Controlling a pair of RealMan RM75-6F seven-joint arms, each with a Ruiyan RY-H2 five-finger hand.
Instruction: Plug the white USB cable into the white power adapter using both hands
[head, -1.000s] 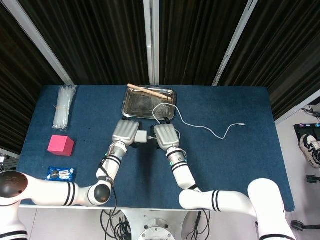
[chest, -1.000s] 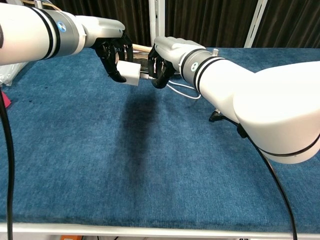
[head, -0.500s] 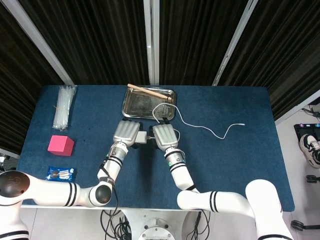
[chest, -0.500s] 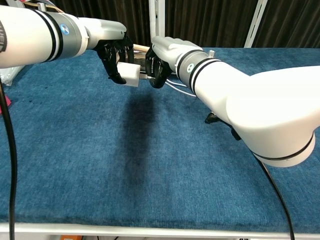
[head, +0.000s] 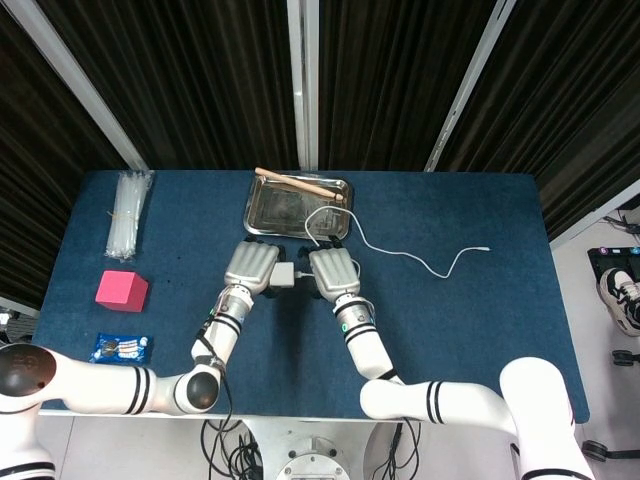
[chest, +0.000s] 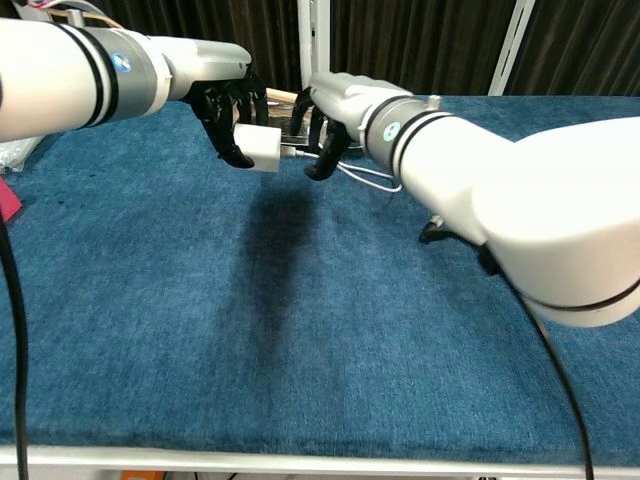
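Above the blue worktop (chest: 300, 330), my left hand (chest: 225, 95) grips the white power adapter (chest: 260, 148). My right hand (chest: 335, 110) pinches the white USB cable (head: 420, 258) at its plug, which touches the adapter's face. Beyond them sits a metal tray (head: 268, 212).

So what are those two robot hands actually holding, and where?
The left robot hand grips the white power adapter by its body. The right robot hand holds the white USB cable near its plug end.

Metal tray (head: 262, 212) holding wooden stick (head: 298, 182); clear straw bundle (head: 129, 212), pink cube (head: 122, 291), possibly snack packet (head: 121, 348)
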